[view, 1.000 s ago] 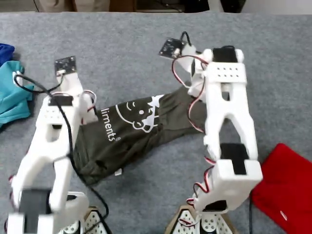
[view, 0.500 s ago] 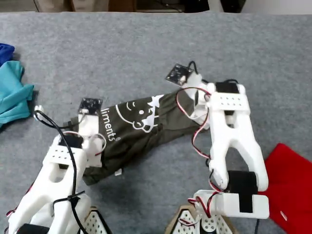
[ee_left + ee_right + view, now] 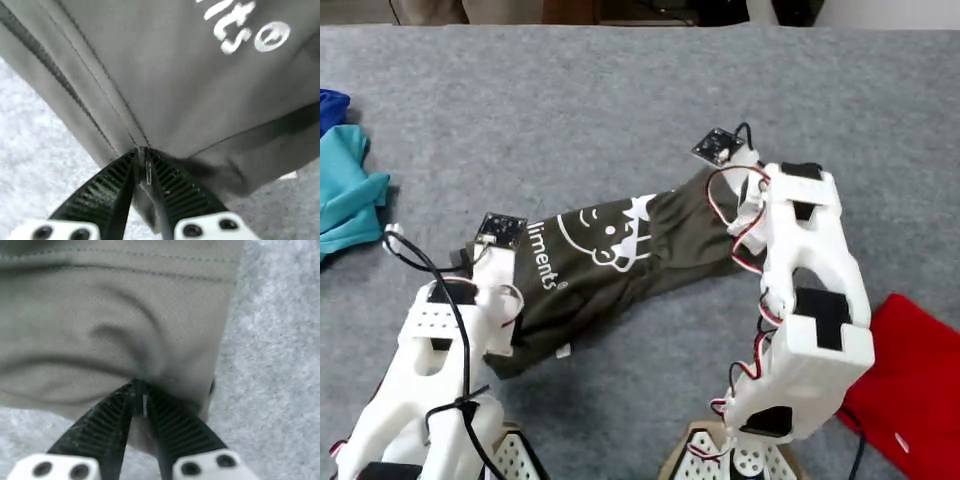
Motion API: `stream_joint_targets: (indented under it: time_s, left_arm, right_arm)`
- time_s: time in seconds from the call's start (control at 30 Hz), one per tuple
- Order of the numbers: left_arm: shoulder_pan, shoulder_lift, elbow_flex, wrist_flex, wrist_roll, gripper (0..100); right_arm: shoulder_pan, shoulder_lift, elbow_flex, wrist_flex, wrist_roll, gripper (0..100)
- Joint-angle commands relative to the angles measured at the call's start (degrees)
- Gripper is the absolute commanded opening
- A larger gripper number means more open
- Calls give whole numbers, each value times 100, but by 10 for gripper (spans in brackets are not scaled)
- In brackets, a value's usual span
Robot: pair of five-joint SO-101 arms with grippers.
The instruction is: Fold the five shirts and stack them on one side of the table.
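High view: The olive shirt (image 3: pixel 610 265) lies on the grey surface (image 3: pixel 620 90) with its long axis on a diagonal, from near-left to far-right. The left arm (image 3: pixel 440 330) stands over the near-left end. The right arm (image 3: pixel 805 250) stands over the far-right end. Each arm is therefore nearest to its own end, and the line between the two wrists follows the shirt's long axis. A teal shirt (image 3: pixel 345 200) lies at the far left edge. A red shirt (image 3: pixel 910 385) lies at the near right.

Left wrist view: The left claw (image 3: pixel 142 159) is closed, with its tips pressed on the shirt cloth. Two stitched seams run away from the claw across the cloth. The rest of the shirt extends ahead of the claw.

Right wrist view: The right claw (image 3: pixel 140 394) is closed on a gathered fold of the shirt, near a hemmed edge. Bare surface shows just beside that edge.

Judgement: With the left end only pressed down and the right end gripped, the next move likely depends on keeping the two claws in step along this diagonal. Unequal travel would skew or bunch the cloth.
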Motion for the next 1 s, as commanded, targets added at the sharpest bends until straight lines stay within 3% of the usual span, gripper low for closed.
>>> stream_joint_targets:
  time_s: [0.0,0.2,0.43,0.5,0.6,0.73,0.87,0.97]
  left_arm:
    - [-202,-110,-9,105,-185,20]
    - [-475,-180,-185,132,-343,20]
    - [-615,-127,-1987,475,-44,20]
    - [-571,-66,-2251,88,193,20]
    - [-563,312,-2180,-1169,598,20]
    - [-607,1587,-2233,-2479,1081,21]
    - [-800,3073,-3077,-2620,1116,21]
    - [-1090,3837,-3789,-2251,1116,21]
  right_arm:
    - [251,-40,-268,35,105,6]
    - [66,-857,-268,501,97,6]
    - [-57,-2229,-286,835,-26,6]
    - [-75,-2193,-338,774,-88,6]
    - [-171,-1815,-391,536,-273,6]
    - [-189,-1095,-593,246,-633,6]
    - [-189,-470,-778,26,-756,6]
    - [-180,-101,-840,-70,-738,6]
